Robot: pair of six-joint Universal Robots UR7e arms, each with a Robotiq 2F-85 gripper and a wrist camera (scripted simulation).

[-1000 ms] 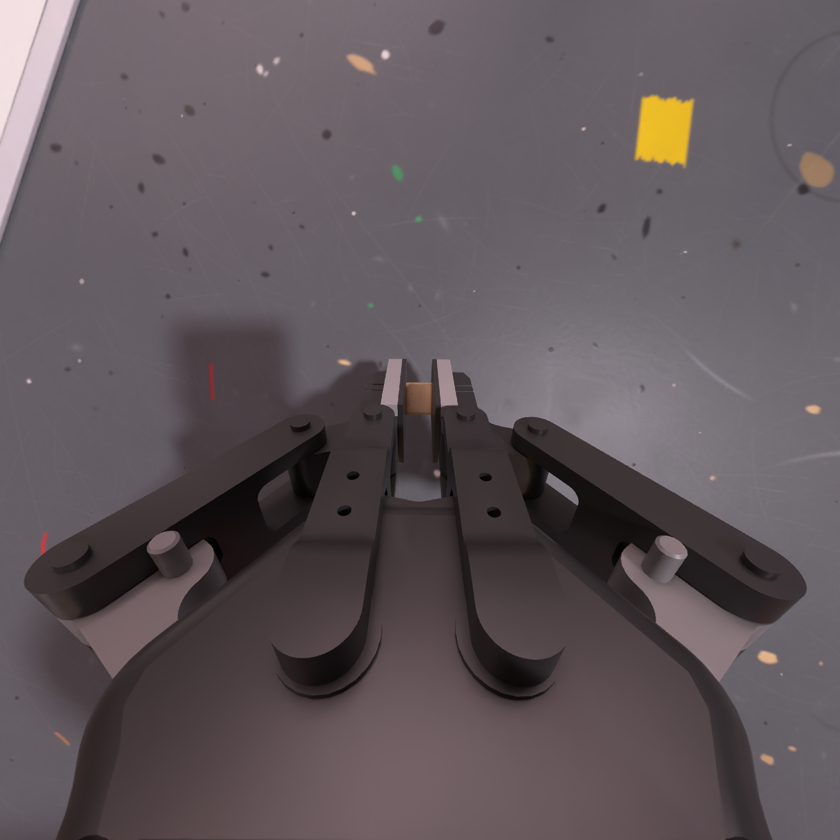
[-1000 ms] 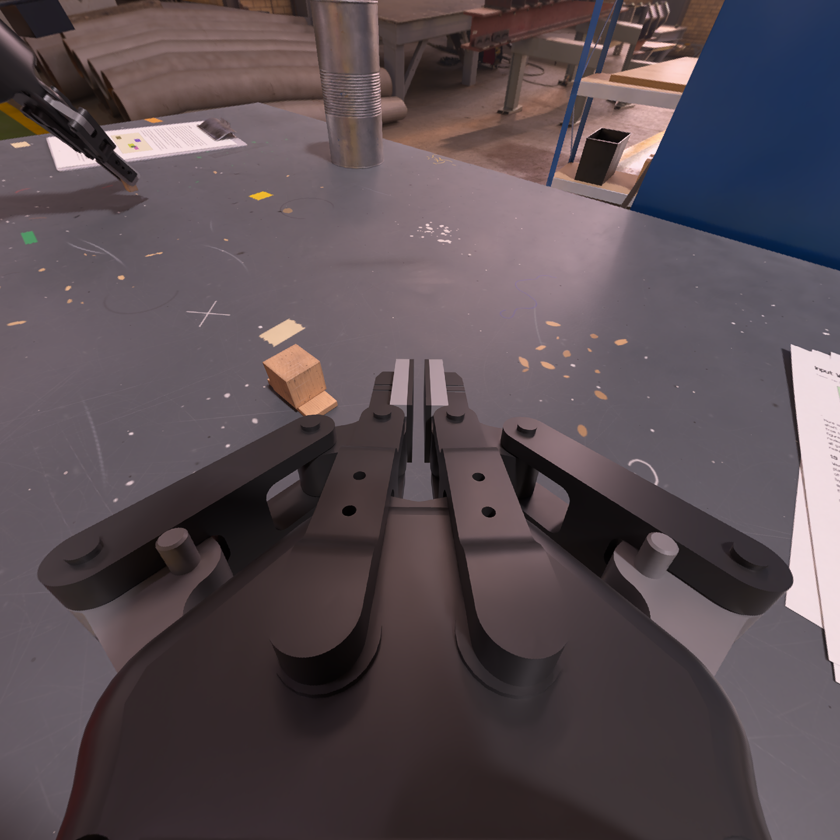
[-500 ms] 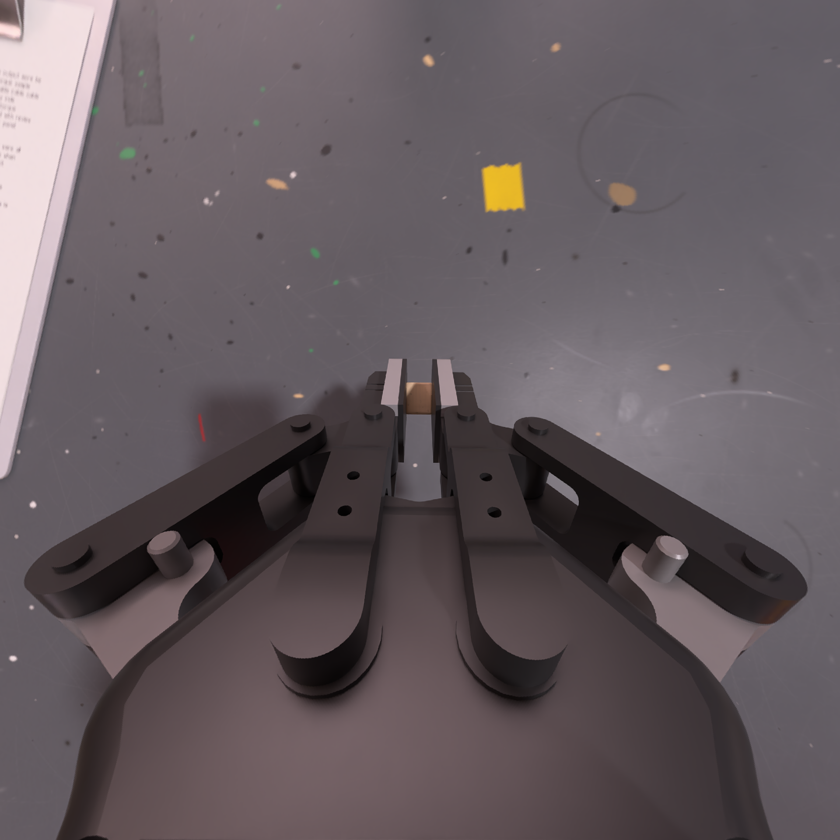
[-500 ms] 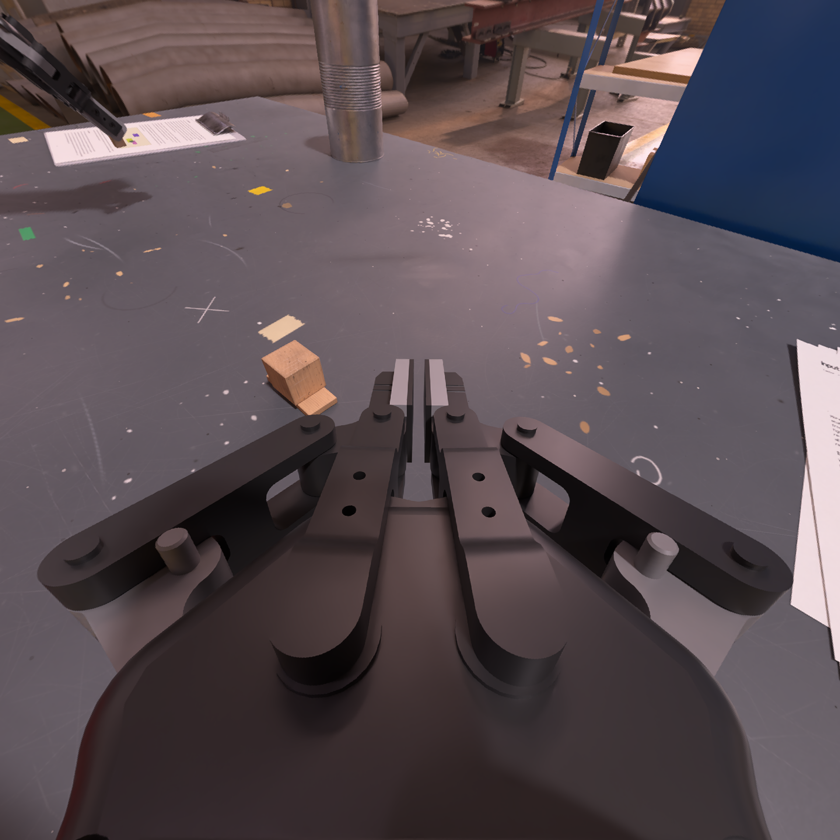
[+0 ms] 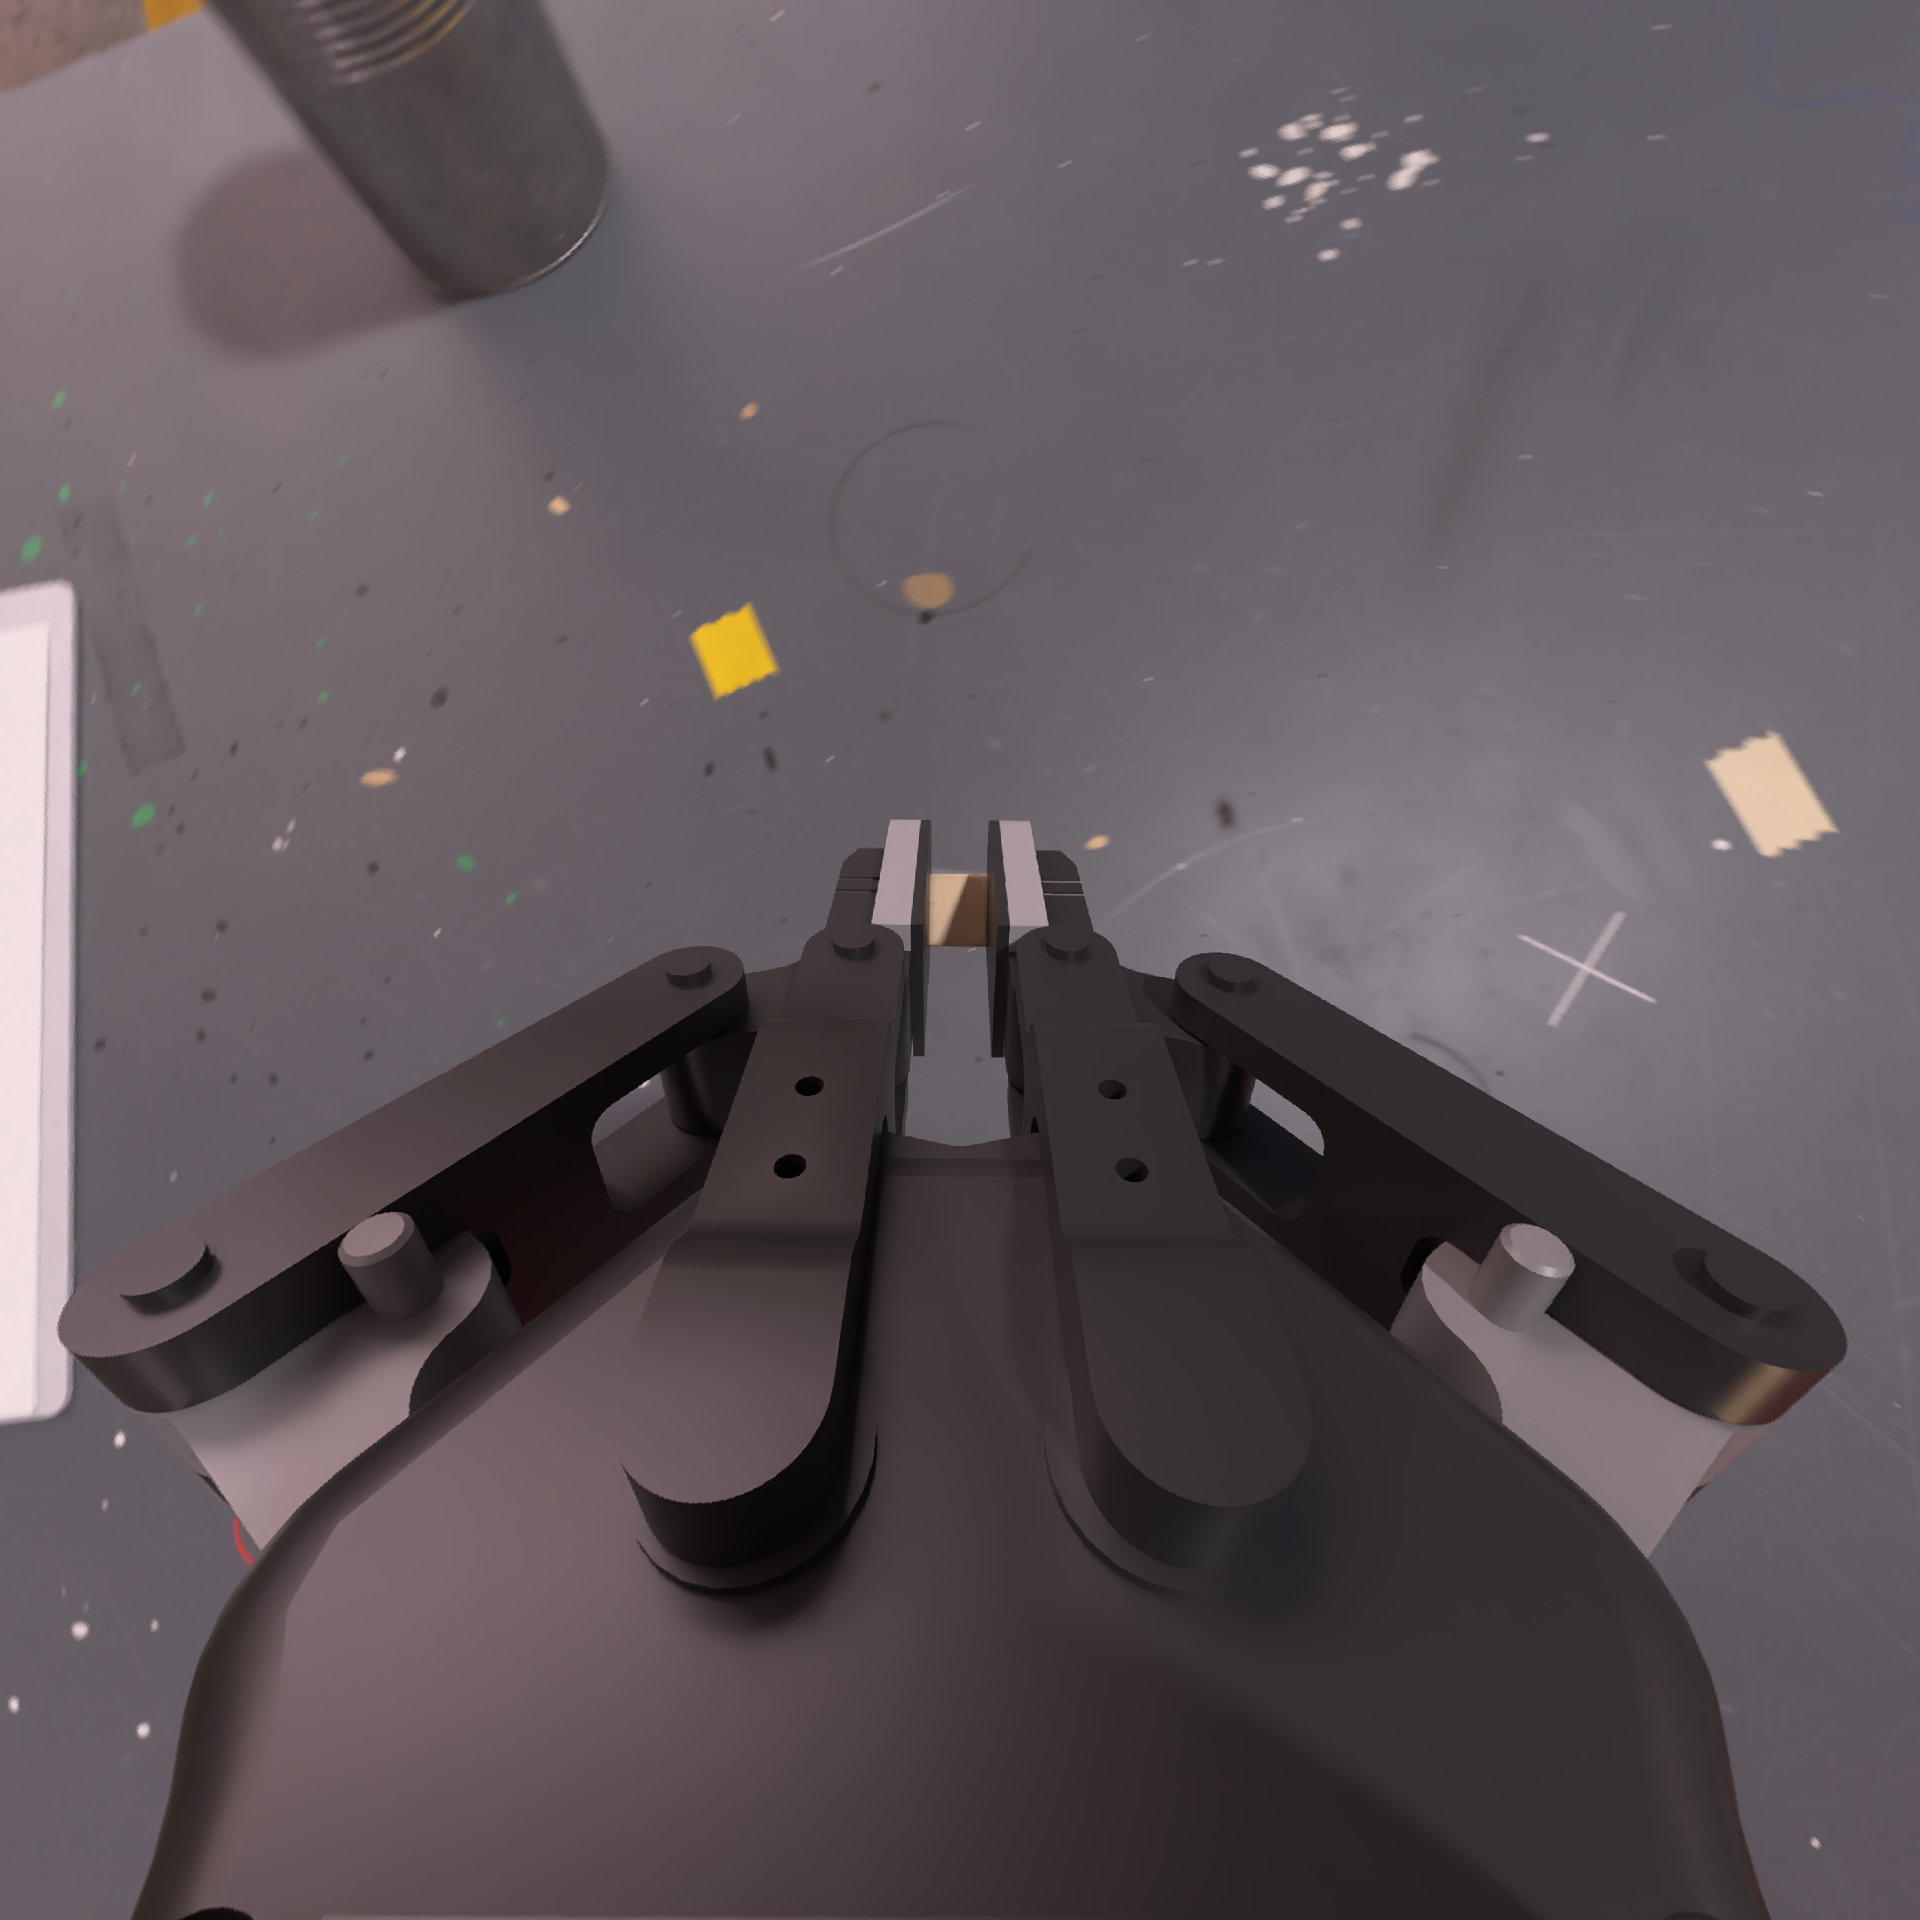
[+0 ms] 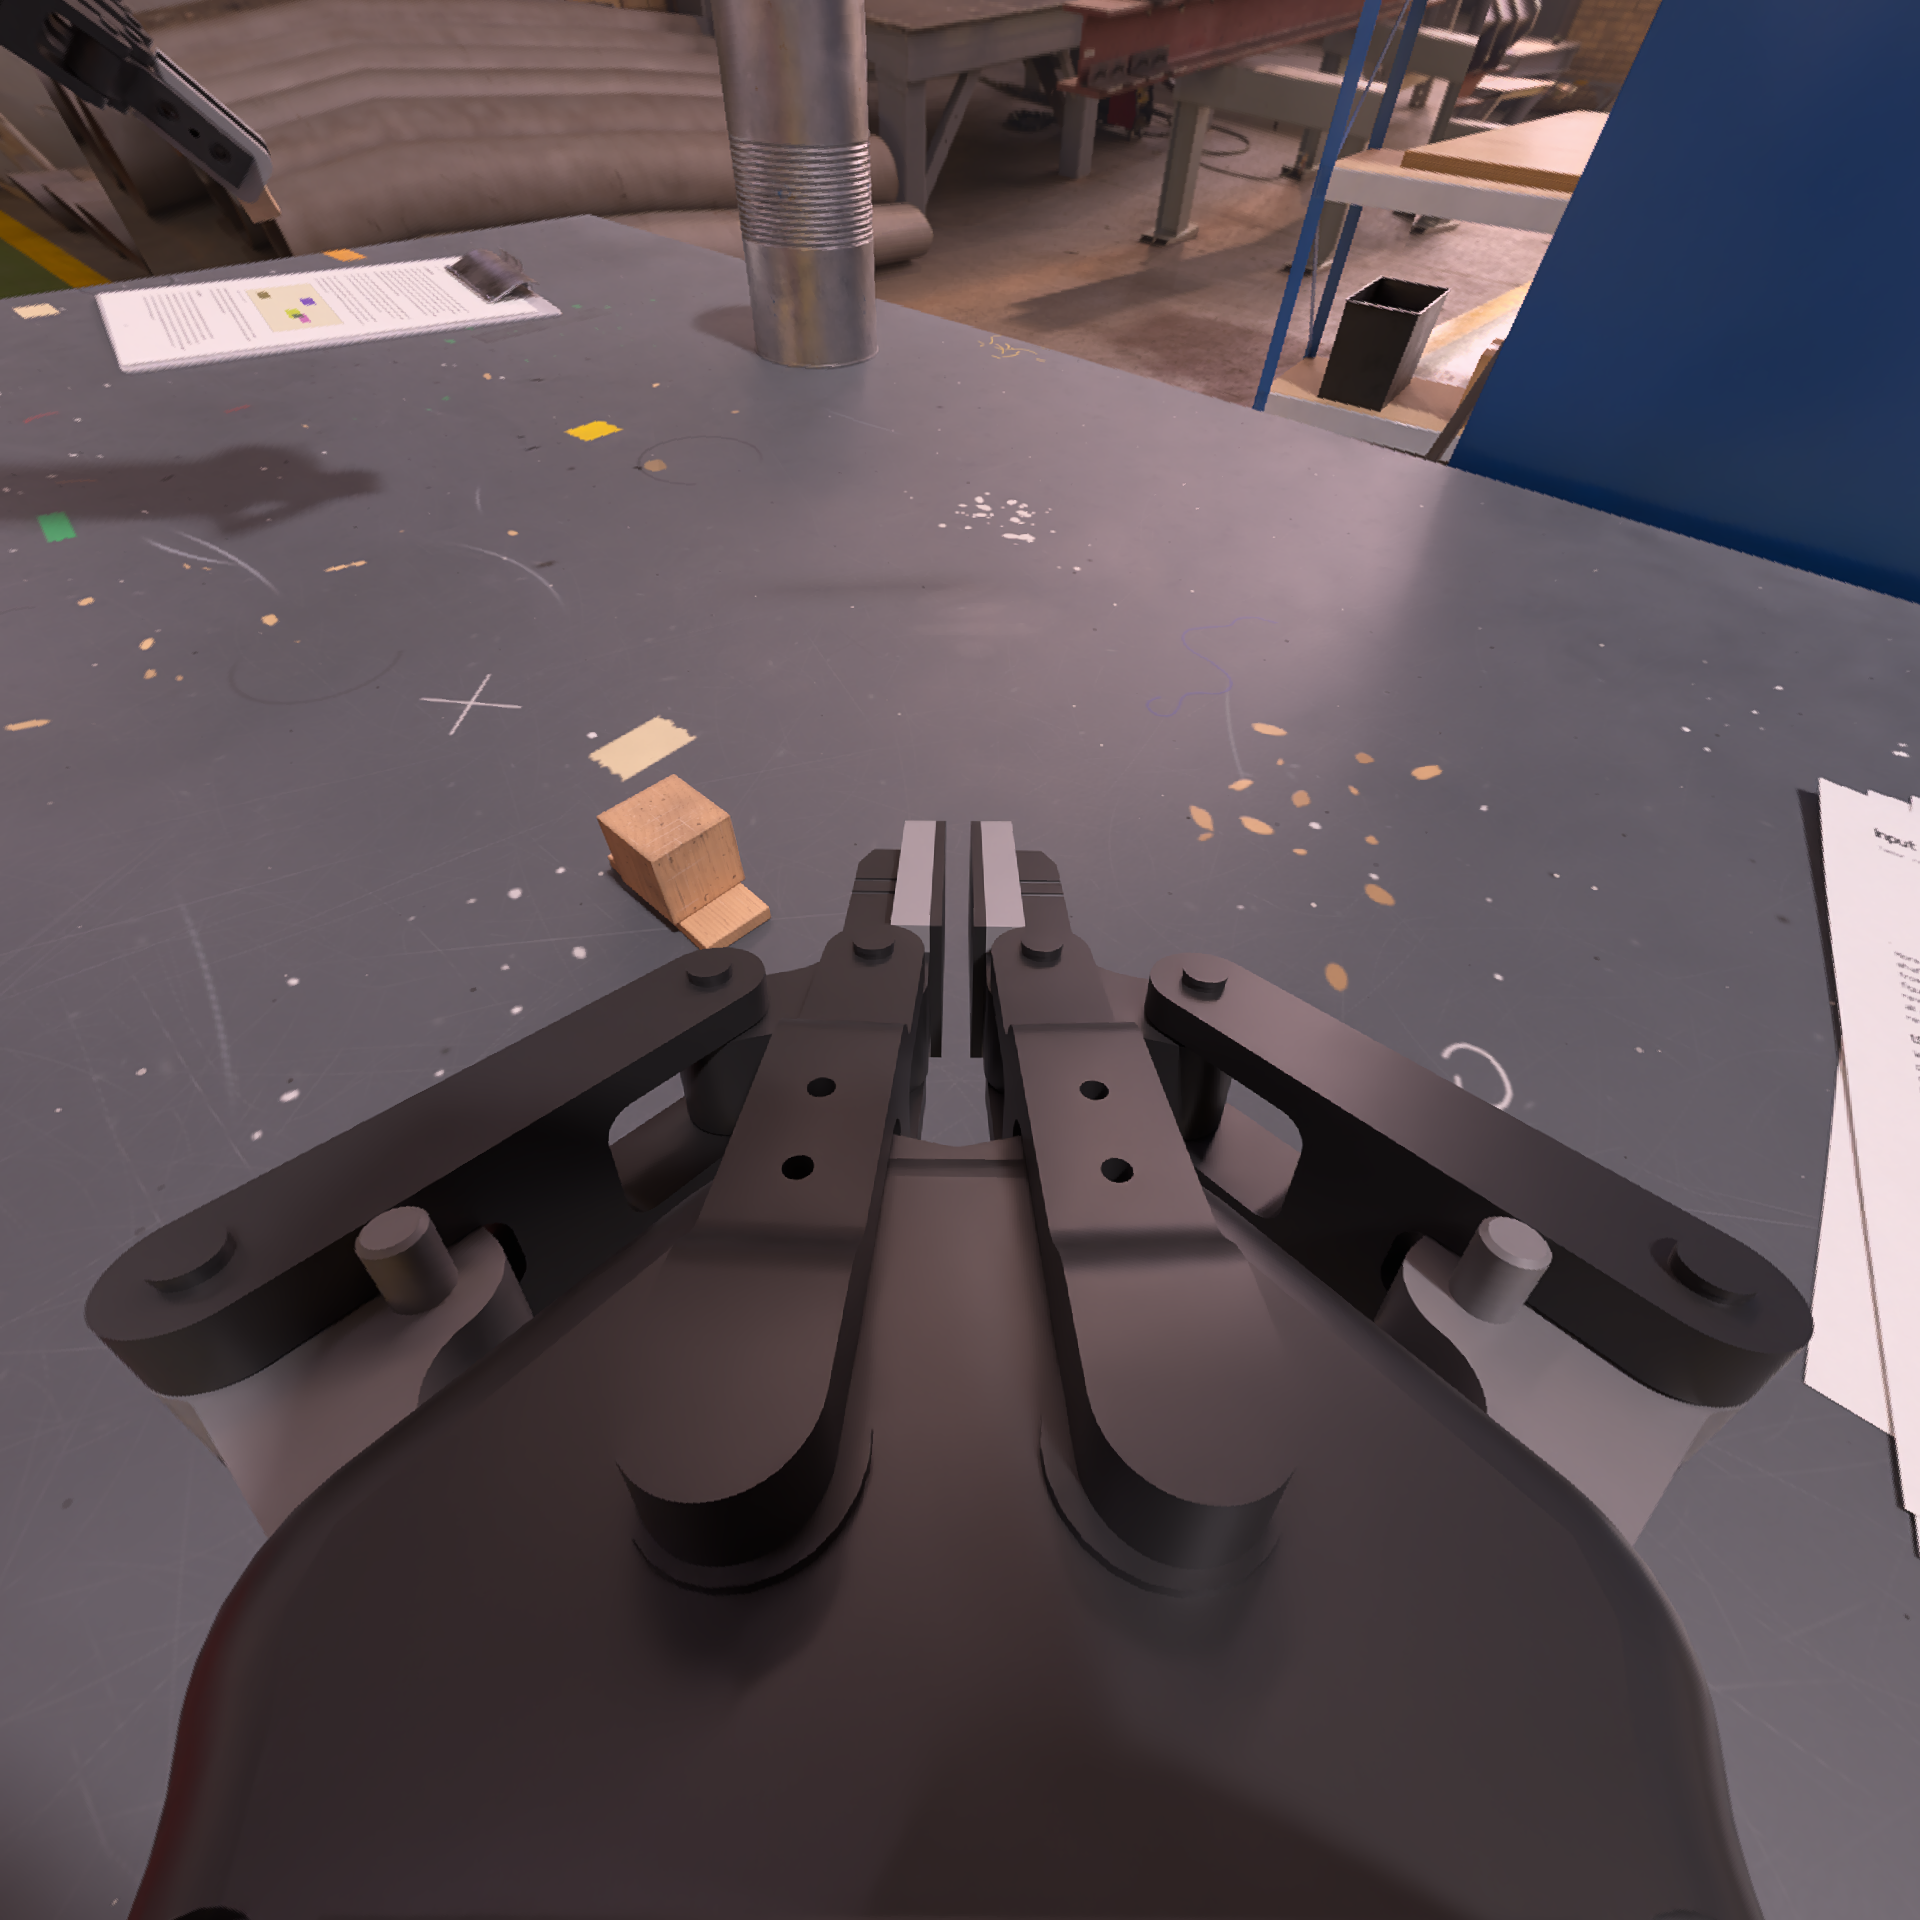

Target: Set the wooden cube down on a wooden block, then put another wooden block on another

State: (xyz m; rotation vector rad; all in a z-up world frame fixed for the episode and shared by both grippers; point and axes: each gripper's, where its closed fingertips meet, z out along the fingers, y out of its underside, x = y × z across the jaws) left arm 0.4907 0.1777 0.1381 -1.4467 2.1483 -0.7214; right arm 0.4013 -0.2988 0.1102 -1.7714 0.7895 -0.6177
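My left gripper (image 5: 958,864) is shut on a small wooden block (image 5: 958,910) and holds it high above the grey table (image 5: 1299,582). In the right wrist view the left gripper (image 6: 166,99) shows at the far top left, above the table. A wooden cube (image 6: 673,840) rests on a flat, thin wooden block (image 6: 729,916) just left of my right gripper (image 6: 958,871). The right gripper is shut with nothing between its pads and hangs low over the table.
A metal post (image 6: 805,187) stands at the table's far edge; it also shows in the left wrist view (image 5: 436,135). A clipboard with paper (image 6: 312,307) lies far left. Loose sheets (image 6: 1870,1091) lie at the right. A blue panel (image 6: 1714,260) stands behind.
The left gripper has risen and travelled over the table with the wooden block; the metal post has come into its view. The right gripper has barely moved.
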